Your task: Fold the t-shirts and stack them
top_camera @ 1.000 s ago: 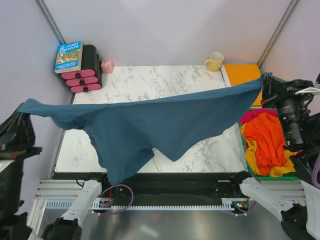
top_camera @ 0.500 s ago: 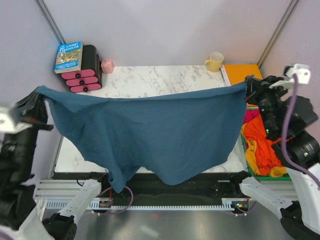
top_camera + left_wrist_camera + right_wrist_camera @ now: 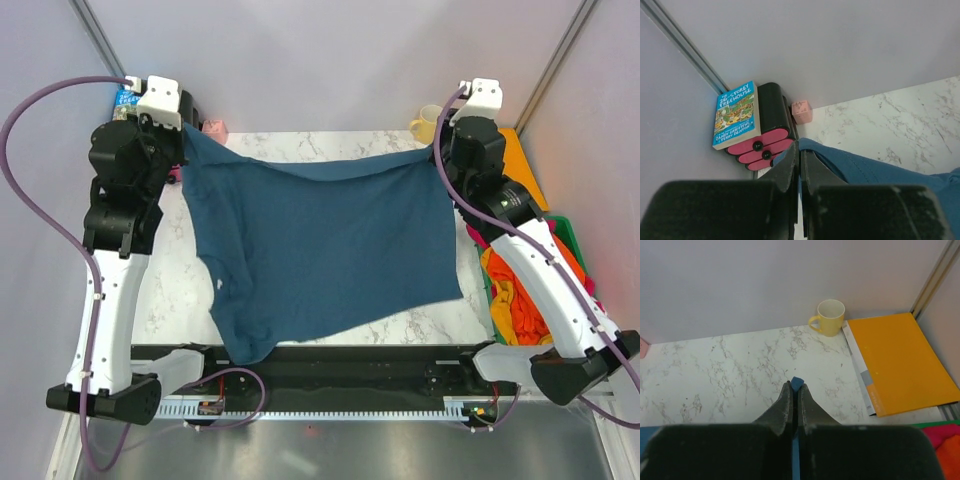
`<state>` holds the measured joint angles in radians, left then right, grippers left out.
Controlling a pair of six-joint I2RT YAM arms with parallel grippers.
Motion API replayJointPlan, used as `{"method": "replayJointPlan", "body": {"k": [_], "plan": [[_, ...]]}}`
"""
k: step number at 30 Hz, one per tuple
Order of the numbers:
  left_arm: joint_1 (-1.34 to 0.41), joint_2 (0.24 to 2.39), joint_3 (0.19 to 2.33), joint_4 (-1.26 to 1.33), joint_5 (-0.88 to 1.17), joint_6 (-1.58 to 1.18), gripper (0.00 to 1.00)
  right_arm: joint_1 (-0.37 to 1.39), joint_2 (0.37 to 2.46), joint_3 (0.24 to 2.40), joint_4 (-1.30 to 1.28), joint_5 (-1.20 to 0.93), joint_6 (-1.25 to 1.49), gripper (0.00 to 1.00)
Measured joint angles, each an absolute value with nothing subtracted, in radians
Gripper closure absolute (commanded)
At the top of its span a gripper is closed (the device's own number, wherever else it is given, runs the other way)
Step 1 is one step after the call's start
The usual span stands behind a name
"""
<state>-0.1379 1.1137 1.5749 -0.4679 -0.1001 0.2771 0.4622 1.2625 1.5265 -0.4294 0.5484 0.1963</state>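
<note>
A teal-blue t-shirt [image 3: 320, 245] hangs stretched out over the marble table [image 3: 180, 290], its near hem reaching the front edge. My left gripper [image 3: 186, 133] is shut on its far left corner [image 3: 812, 145]. My right gripper [image 3: 438, 150] is shut on its far right corner, and a tip of blue cloth [image 3: 797, 382] pokes out between those fingers. Orange, pink and yellow t-shirts [image 3: 520, 285] lie heaped at the right, partly behind my right arm.
A pink-and-black drawer stack [image 3: 765, 135] with a book [image 3: 736, 121] on top and a small pink cube [image 3: 801, 111] stand at the back left. A yellow mug [image 3: 830, 317] and an orange folder [image 3: 900, 360] sit at the back right. A green bin [image 3: 566, 228] holds the heap.
Both grippers have carried the teal shirt from hanging high over the table's front to the far side. It now hangs spread out over the table, and both arms reach toward the back wall.
</note>
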Motion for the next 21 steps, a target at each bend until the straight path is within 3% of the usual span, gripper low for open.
{"method": "replayJointPlan", "body": {"k": [7, 21], "plan": [[-0.118, 1.109, 1.705, -0.473, -0.083, 0.254, 0.98, 0.463, 1.184, 1.56, -0.396, 0.537, 0.171, 1.0], [-0.118, 0.773, 1.959, -0.69, -0.004, 0.202, 0.98, 0.468, 0.886, 1.604, -0.497, 0.445, 0.19, 1.0]]}}
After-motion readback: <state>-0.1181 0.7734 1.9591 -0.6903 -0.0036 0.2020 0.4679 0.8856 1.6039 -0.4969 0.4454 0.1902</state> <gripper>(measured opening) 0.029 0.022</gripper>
